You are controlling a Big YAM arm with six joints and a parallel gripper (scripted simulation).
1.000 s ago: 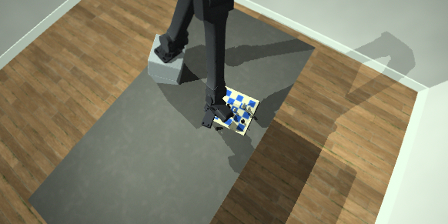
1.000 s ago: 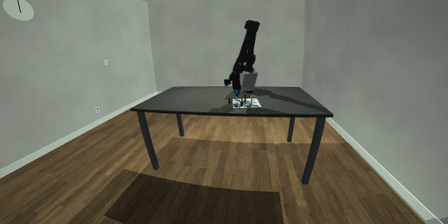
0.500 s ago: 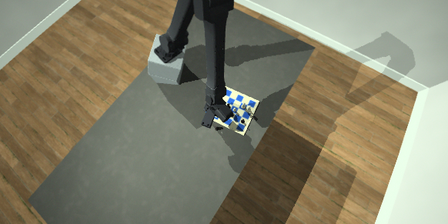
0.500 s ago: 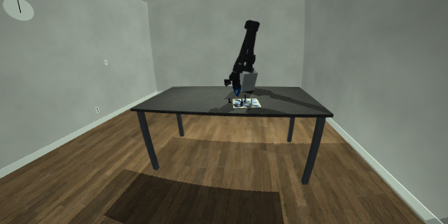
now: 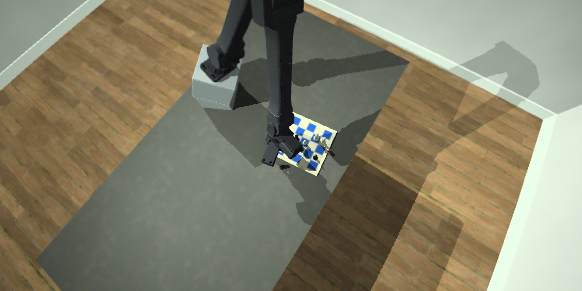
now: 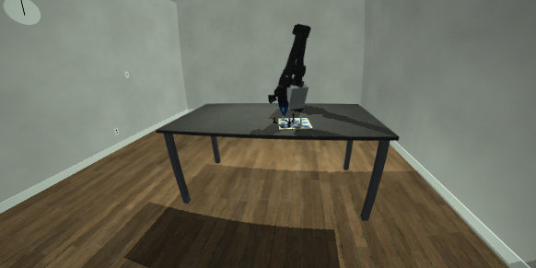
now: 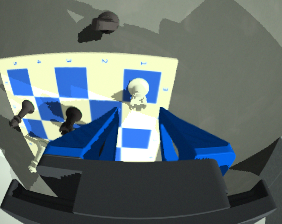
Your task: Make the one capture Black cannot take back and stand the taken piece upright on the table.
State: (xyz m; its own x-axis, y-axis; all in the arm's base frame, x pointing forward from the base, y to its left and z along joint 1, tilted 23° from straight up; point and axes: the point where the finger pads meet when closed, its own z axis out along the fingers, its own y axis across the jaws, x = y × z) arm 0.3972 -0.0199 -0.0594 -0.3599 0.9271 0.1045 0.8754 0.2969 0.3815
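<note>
The small blue-and-cream chessboard point(image 5: 311, 145) lies on the dark table and also shows in the exterior view point(image 6: 295, 122). My gripper point(image 7: 138, 113) hovers low over the board's near edge, its blue fingers apart with nothing between them. A white piece point(image 7: 137, 91) stands just beyond the fingertips, in line with the gap. Two black pawns point(image 7: 24, 111) point(image 7: 72, 116) stand to the left, and a white piece point(image 7: 37, 155) is partly hidden at the far left. A dark piece point(image 7: 105, 23) rests on the table beyond the board, and also shows in the top view point(image 5: 285, 167). I cannot tell if it is upright.
The arm's grey base block point(image 5: 216, 83) stands on the table behind the board. The board is close to the table's right edge point(image 5: 345, 163). No more pieces stand on the board's far squares.
</note>
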